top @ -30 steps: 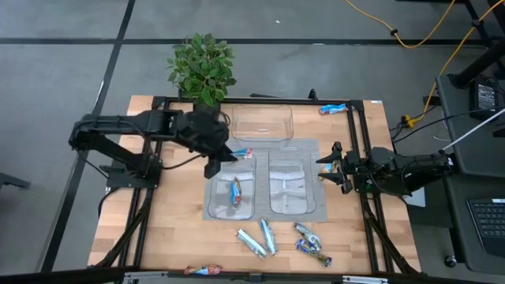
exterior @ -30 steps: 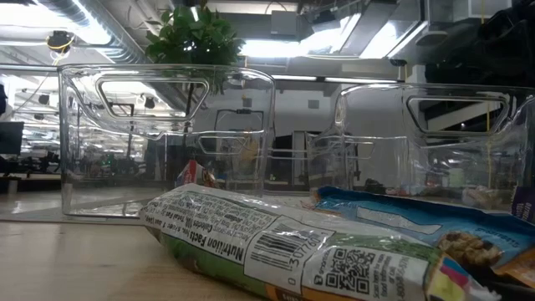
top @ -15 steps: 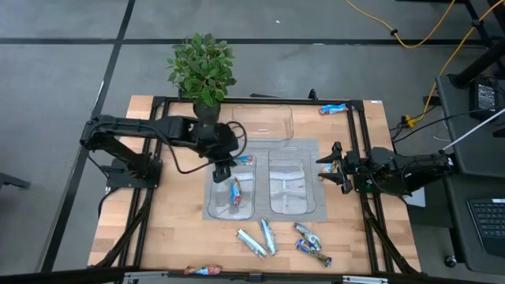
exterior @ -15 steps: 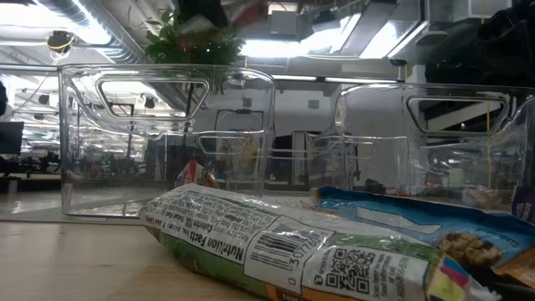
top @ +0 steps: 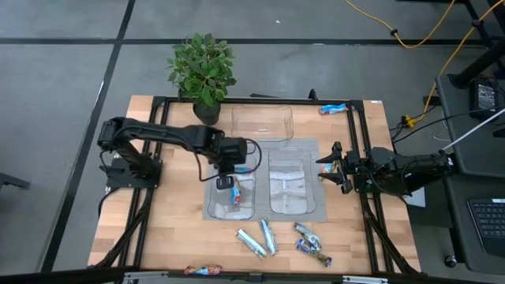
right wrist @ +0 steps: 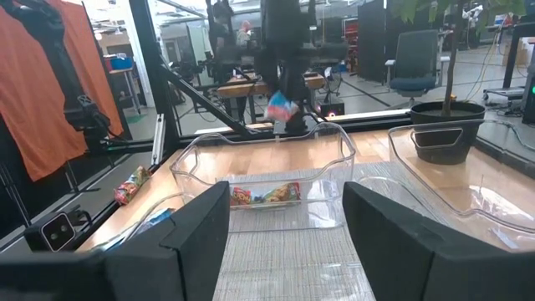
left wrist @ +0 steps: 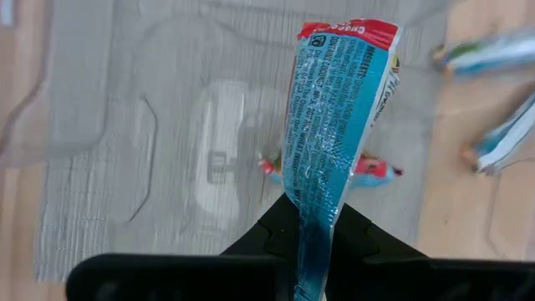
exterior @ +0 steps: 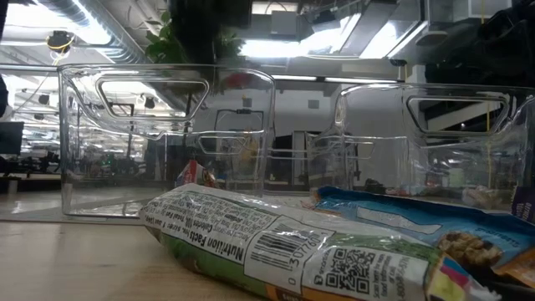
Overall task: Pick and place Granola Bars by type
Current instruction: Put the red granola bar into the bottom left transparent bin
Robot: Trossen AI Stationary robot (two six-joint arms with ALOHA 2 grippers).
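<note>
My left gripper [top: 227, 178] hangs over the left clear tray [top: 215, 207], pointing steeply down and shut on a bright blue granola bar [left wrist: 334, 134] with a red end. A second blue bar [top: 236, 196] lies flat inside that tray. Two pale silvery-green bars [top: 252, 243] and dark blue crinkly bars [top: 312, 243] lie on the wood near the front edge. Another blue bar lies at the far right [top: 332, 109] and a red, multicoloured one at the front edge [top: 203, 270]. My right gripper [top: 323, 168] waits open and level at the table's right side. My left gripper pinches one end of the blue bar [left wrist: 306, 238] between its two shut fingers [left wrist: 266, 238]. The fingers come from above, slanting down, and lie along the bar. The bar sticks out past the fingertips, red end [left wrist: 347, 32] farthest away, lifted clear above the tray.
A second clear tray [top: 292, 207] stands right of the first on a grey mat [top: 304, 148], a third [top: 262, 134] behind them. A potted plant [top: 203, 69] stands at the far edge. Bare wood lies left of the mat.
My left gripper has come down and toward the table's near edge, from behind the left tray to over it, and has tipped to point more steeply down. The blue bar has travelled with it, still held, and now points down into the tray.
</note>
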